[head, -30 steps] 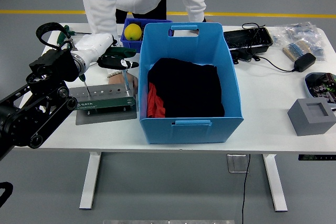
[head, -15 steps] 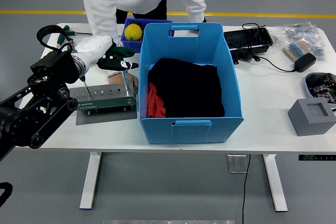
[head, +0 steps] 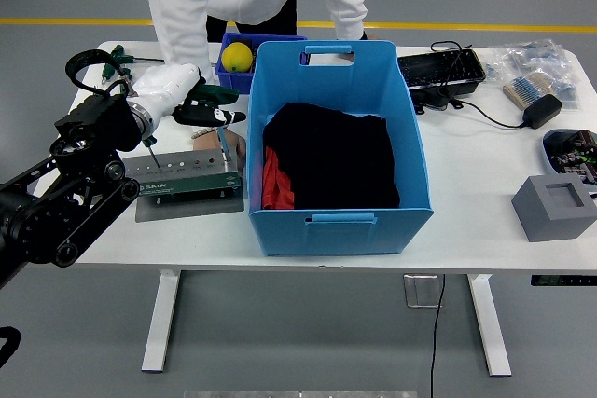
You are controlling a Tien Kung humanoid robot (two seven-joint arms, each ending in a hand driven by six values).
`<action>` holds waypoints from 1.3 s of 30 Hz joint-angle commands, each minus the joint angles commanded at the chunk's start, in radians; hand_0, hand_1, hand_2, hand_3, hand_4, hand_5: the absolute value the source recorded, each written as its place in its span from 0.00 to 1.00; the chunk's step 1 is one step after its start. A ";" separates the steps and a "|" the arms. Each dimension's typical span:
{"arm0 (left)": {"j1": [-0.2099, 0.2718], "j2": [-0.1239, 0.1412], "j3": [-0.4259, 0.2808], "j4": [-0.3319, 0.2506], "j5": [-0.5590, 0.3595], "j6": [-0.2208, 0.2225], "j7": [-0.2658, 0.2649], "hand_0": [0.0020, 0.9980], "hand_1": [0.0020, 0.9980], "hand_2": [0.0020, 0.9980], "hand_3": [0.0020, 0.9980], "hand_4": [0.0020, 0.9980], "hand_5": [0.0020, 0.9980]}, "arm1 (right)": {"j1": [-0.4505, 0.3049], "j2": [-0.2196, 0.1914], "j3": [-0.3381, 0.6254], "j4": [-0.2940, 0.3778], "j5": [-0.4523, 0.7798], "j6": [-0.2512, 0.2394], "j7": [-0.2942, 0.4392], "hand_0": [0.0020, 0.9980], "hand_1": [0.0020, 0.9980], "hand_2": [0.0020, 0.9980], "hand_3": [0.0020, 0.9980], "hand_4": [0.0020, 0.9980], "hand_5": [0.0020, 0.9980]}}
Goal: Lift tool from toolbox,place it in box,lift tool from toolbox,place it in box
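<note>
A green and grey toolbox rack (head: pixel 187 177) lies on the table left of the big blue box (head: pixel 338 142). My left hand (head: pixel 168 89), in a white glove, is shut on a green-handled tool (head: pixel 216 93). That tool's thin shaft (head: pixel 147 144) points down at the rack's right end. A second tool stands in the rack's left end. A person's hand (head: pixel 233 144) rests by the right end, between rack and box. Black and red cloth (head: pixel 326 160) lies in the blue box.
A small blue bin with a yellow ball (head: pixel 236 56) stands behind the rack. To the right of the blue box are a black tray (head: pixel 440 69), a cable with power adapter (head: pixel 541 110) and a grey block (head: pixel 554 207). The person in white stands at the far edge.
My left hand and arm have crept slightly right and down with the tool still gripped. The person's hand and the second tool have stayed put.
</note>
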 joint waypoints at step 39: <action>-0.107 0.092 0.047 -0.052 -0.039 0.088 -0.122 0.04 0.00 0.00 0.01 1.00 0.62 | 0.003 0.000 -0.003 -0.004 0.018 0.003 0.003 0.69 0.67 0.73 0.57 0.80 0.68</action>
